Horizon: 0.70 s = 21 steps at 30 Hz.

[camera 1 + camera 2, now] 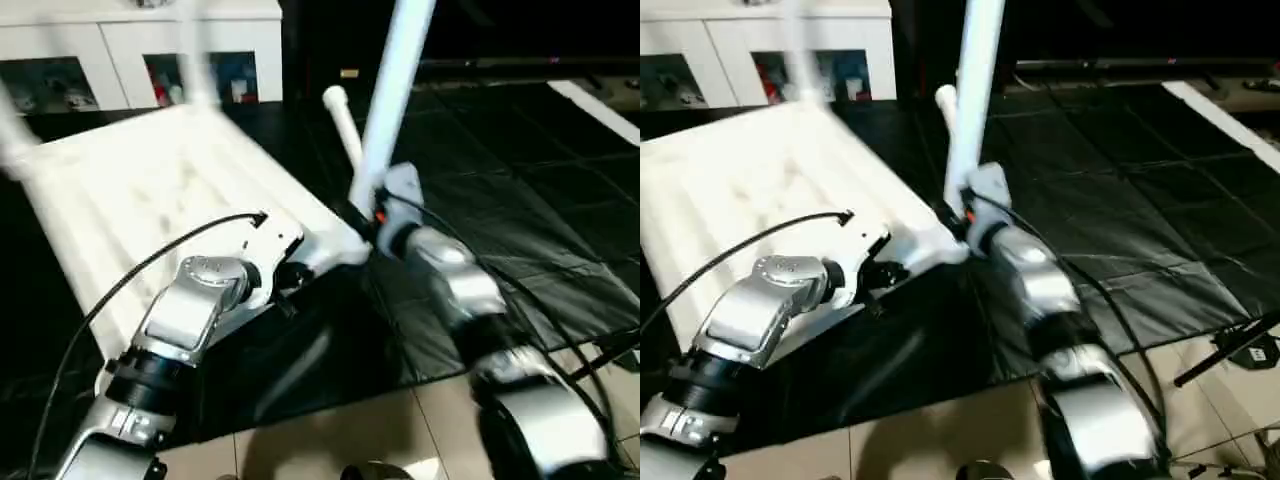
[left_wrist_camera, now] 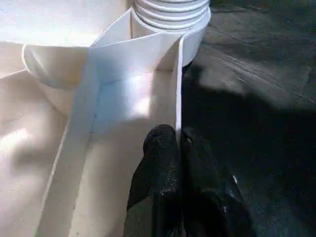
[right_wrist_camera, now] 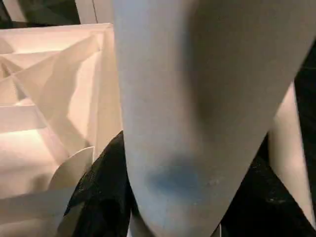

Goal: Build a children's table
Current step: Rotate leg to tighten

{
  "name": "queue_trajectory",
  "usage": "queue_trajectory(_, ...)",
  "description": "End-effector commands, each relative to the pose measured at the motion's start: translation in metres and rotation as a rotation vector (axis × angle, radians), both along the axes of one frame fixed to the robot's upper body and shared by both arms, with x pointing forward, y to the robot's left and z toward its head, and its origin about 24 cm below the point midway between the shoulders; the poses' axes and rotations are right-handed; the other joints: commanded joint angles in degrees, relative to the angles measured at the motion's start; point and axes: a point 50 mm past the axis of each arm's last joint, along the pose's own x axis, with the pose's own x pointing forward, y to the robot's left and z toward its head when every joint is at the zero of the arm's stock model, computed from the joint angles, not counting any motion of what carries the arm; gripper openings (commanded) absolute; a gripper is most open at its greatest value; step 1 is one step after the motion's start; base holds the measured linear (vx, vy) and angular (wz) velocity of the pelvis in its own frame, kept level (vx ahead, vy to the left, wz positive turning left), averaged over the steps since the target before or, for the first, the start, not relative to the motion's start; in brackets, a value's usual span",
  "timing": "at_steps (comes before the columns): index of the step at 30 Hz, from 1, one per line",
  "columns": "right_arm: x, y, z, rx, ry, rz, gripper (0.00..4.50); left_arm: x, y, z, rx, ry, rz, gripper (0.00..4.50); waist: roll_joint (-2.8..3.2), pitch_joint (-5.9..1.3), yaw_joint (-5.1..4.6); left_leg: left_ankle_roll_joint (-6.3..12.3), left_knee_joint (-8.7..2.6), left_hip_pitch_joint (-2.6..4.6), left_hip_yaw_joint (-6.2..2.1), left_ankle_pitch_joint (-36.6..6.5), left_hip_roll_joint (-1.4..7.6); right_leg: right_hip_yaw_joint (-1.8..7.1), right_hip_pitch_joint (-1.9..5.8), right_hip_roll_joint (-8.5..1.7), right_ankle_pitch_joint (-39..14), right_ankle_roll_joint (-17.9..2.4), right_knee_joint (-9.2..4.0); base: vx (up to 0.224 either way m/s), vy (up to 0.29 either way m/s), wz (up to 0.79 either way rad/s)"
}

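The children's table top (image 1: 150,190) lies upside down on a black mat, its ribbed underside facing up. A white leg (image 1: 395,90) stands upright in the near right corner socket, and its threaded end (image 2: 170,10) sits in the socket. My right gripper (image 1: 372,215) is shut on this leg low down, with black fingers (image 3: 103,197) on either side of it. My left gripper (image 2: 178,143) is shut on the thin rim wall of the top, just beside that corner. Another leg (image 1: 343,125) lies on the mat behind. A blurred leg (image 1: 195,50) rises at the far corner.
A white cabinet (image 1: 130,50) with glass doors stands at the back left. The black mat (image 1: 520,200) spreads to the right of the table top. Pale floor tiles (image 1: 350,430) run along the near edge, and a black stand foot (image 1: 1240,350) rests at the right.
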Motion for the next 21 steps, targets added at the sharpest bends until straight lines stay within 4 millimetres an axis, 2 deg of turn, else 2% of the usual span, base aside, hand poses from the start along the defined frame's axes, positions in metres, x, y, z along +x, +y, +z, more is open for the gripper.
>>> queue_trajectory(1, -0.0214, -0.0001, -0.0588, -0.082, 0.255, -0.01, 1.91, 0.0018, -0.0136, 0.0339, -0.071, -0.143, -0.055, 0.0, 0.71, -4.11, 0.78, 7.67, -3.05, -0.18, -0.58, 1.0, 2.52, 2.91, 4.17, -4.54, 5.89, -17.1, -2.68, 0.0, 0.0, 0.0)
queue_trajectory(2, -0.021, 0.0018, -0.0582, -0.075, 0.257, -0.007, 1.91, 0.0019, -0.0131, 0.0341, -0.068, -0.141, -0.049, 0.0, 0.79, -3.92, 0.72, 8.26, -3.11, -0.18, -0.57, 0.58, 2.63, 2.8, 4.05, -4.61, 5.53, -17.69, -2.78, 0.0, 0.0, 0.0)
queue_trajectory(3, -0.021, 0.0019, -0.0582, -0.075, 0.257, -0.007, 1.91, 0.0019, -0.0131, 0.0341, -0.068, -0.14, -0.049, 0.0, 0.82, -3.78, 0.8, 8.03, -3.23, -0.02, -0.56, -0.85, 2.8, 2.72, 4.05, -4.65, 3.22, -17.62, -2.99, 0.0, 0.0, 0.0)
queue_trajectory(5, -0.021, 0.0046, -0.0583, -0.085, 0.261, 0.006, 1.91, 0.0021, -0.0113, 0.034, -0.059, -0.139, -0.046, 0.0, 0.94, -3.48, 0.77, 6.23, -3.47, 0.15, -0.61, -4.52, 2.92, 2.69, 3.95, -4.61, -2.61, -16.74, -3.48, 0.0, 0.0, 0.0)
queue_trajectory(6, -0.021, 0.0047, -0.0584, -0.084, 0.263, 0.006, 1.91, 0.0021, -0.0111, 0.0339, -0.058, -0.139, -0.046, 0.0, 0.94, -3.48, 0.77, 6.23, -3.47, 0.15, -0.61, -4.52, 2.92, 2.69, 3.95, -4.61, -2.61, -16.74, -3.48, 0.0, 0.0, 0.0)
queue_trajectory(8, -0.0207, 0.0051, -0.0589, -0.072, 0.273, 0.0, 1.91, 0.0019, -0.0106, 0.0334, -0.052, -0.141, -0.048, 0.0, 0.99, -3.35, 0.63, 4.37, -3.65, 0.17, -0.73, -6.74, 2.95, 2.73, 3.91, -4.58, -5.93, -15.82, -3.7, 0.0, 0.0, 0.0)
queue_trajectory(10, -0.02, 0.0045, -0.0586, -0.057, 0.279, -0.009, 1.91, 0.0012, -0.0109, 0.0332, -0.05, -0.144, -0.057, 0.0, 0.99, -3.42, 0.62, 3.75, -3.65, 0.22, -0.73, -6.63, 2.92, 2.79, 3.91, -4.5, -5.26, -15.39, -3.58, 0.0, 0.0, 0.0)
queue_trajectory(11, -0.0194, 0.0042, -0.0583, -0.053, 0.279, -0.013, 2.26, 0.0003, -0.0112, 0.0328, -0.05, -0.143, -0.062, 0.0, 0.99, -3.48, 0.63, 3.79, -3.58, 0.21, -0.73, -5.85, 2.87, 2.8, 3.98, -4.49, -3.8, -15.49, -3.42, 0.0, 0.0, 0.0)
queue_trajectory(12, -0.0193, 0.0042, -0.0583, -0.053, 0.279, -0.013, 2.26, 0.0002, -0.0112, 0.0328, -0.05, -0.143, -0.062, 0.0, 0.99, -3.5, 0.62, 3.89, -3.56, 0.17, -0.73, -5.5, 2.85, 2.81, 4.01, -4.49, -3.09, -15.62, -3.36, 0.0, 0.0, 0.0)
queue_trajectory(14, -0.0187, 0.0041, -0.0581, -0.056, 0.275, -0.015, 2.63, -0.0002, -0.011, 0.0317, -0.047, -0.141, -0.065, 0.0, 1.0, -3.57, 0.59, 4.24, -3.48, 0.18, -0.69, -5.04, 2.8, 2.79, 4.04, -4.55, -2.08, -16.09, -3.27, 0.0, 0.0, 0.0)
queue_trajectory(15, -0.0186, 0.0041, -0.058, -0.056, 0.275, -0.016, 2.71, -0.0001, -0.0109, 0.0316, -0.046, -0.141, -0.065, 0.0, 1.17, -3.66, 0.9, 4.51, -3.31, 0.41, -0.49, -4.67, 2.8, 2.9, 3.89, -4.63, -1.26, -16.61, -3.35, 0.0, 0.0, 0.0)
queue_trajectory(16, -0.0184, 0.0041, -0.0578, -0.055, 0.274, -0.016, 2.81, -0.0001, -0.0107, 0.0315, -0.045, -0.141, -0.065, 0.0, 1.07, -3.91, 0.96, 4.93, -3.25, 0.21, -0.62, -2.65, 2.87, 2.83, 4.21, -4.58, 1.92, -17.04, -2.77, 0.0, 0.0, 0.0)
queue_trajectory(18, -0.0176, 0.0038, -0.057, -0.058, 0.269, -0.018, 2.94, 0.0003, -0.0098, 0.0315, -0.044, -0.141, -0.066, 0.0, 1.1, -3.84, 0.92, 5.89, -3.14, 0.18, -0.59, -1.53, 2.76, 2.7, 4.2, -4.48, 3.66, -17.5, -2.62, 0.0, 0.0, 0.0)
queue_trajectory(21, -0.0165, 0.0028, -0.0558, -0.06, 0.26, -0.024, 3.17, 0.0009, -0.0084, 0.0313, -0.04, -0.141, -0.068, 0.0, 1.23, -3.85, 1.03, 6.35, -3.06, 0.28, -0.54, -1.72, 2.78, 2.7, 4.18, -4.59, 3.32, -17.99, -2.69, 0.0, 0.0, 0.0)
